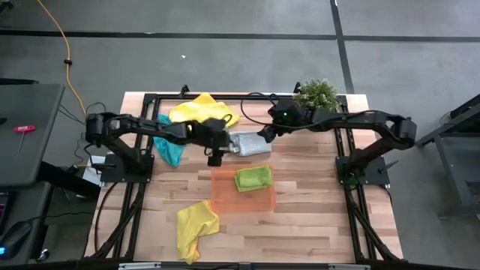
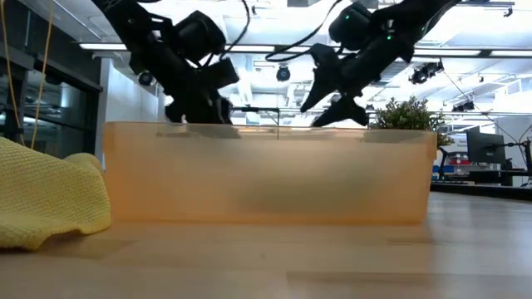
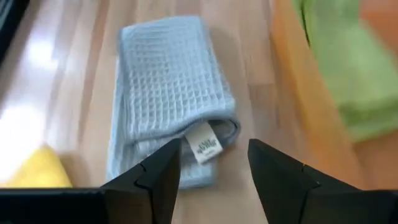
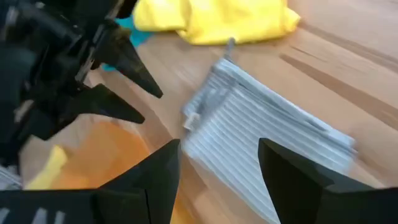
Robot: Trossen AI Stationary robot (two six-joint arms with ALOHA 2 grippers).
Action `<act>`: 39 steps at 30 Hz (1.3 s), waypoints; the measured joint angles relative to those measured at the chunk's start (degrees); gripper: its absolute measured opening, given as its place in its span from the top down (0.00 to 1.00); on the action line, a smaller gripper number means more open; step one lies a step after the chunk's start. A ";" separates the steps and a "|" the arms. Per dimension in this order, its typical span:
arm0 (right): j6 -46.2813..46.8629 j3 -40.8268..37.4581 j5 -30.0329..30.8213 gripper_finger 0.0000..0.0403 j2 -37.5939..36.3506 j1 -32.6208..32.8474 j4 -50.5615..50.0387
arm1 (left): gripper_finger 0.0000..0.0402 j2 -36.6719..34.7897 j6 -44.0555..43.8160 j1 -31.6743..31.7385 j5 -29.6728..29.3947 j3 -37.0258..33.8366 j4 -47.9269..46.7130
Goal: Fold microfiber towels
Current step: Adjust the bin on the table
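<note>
Yellow towel, orange tray on wood table.

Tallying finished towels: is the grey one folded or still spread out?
Folded. The grey towel lies as a compact layered rectangle on the table beside the orange tray, its tag at the doubled edge.

A light wooden plank tabletop stood on a grey concrete floor crossed by dark seams, under bright white ceiling lights.
</note>
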 joint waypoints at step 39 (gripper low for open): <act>-0.89 0.00 1.60 0.49 -1.82 -0.11 -6.04 | 0.56 -13.24 10.42 0.94 -13.37 0.52 -11.39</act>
